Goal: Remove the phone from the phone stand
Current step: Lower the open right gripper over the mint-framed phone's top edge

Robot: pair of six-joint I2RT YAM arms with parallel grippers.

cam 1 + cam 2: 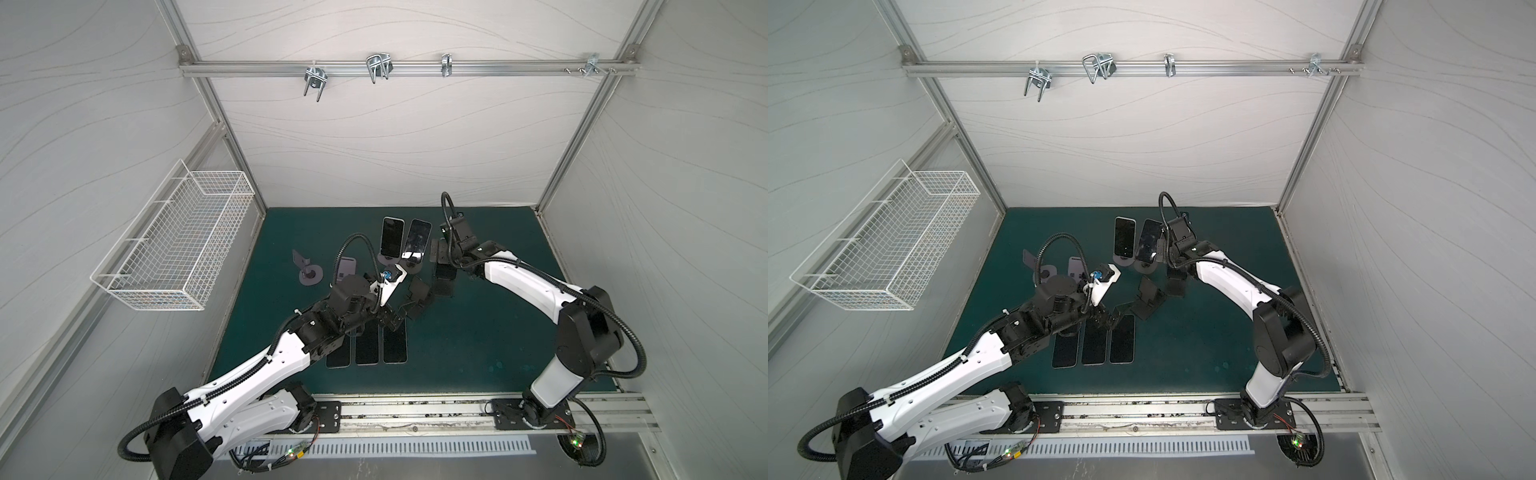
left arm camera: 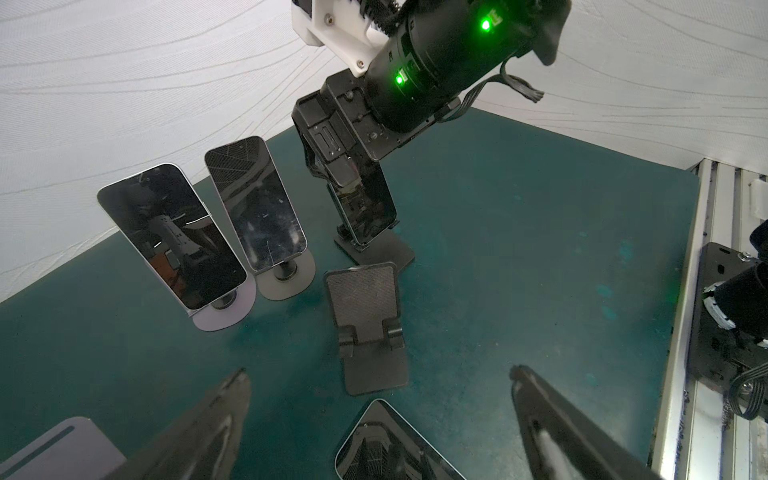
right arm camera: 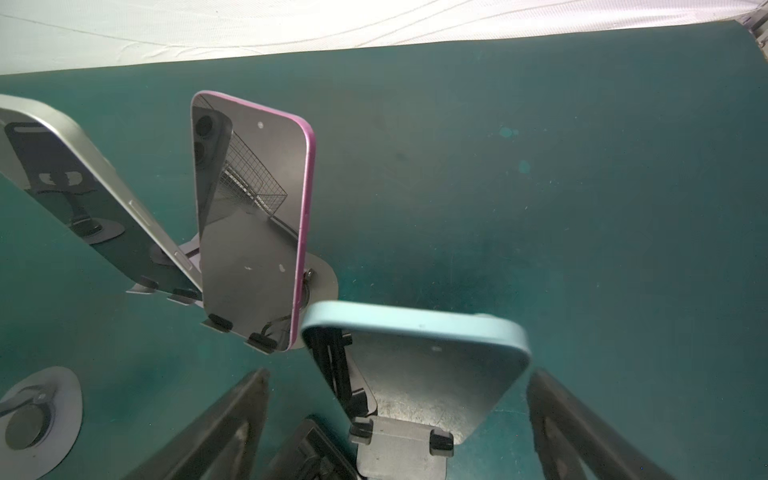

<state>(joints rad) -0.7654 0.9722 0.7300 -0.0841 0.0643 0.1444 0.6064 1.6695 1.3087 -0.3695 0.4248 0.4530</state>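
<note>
Jaws of right gripper apart, either side of the blue phone on its black stand, right of tabletop centre. Jaws of left gripper apart, empty. Best: close on the long edges, lift clear of the stand's lip.

No legible text, label, brand mark, number or sign in any view. Screens are dark. The pink-edged phone, centre-left of the right wrist view, shows only reflections. The blue-edged phone, lower centre of that view, has a blank face. The two upright phones, centre of a top view, are too small to make out any marking.
</note>
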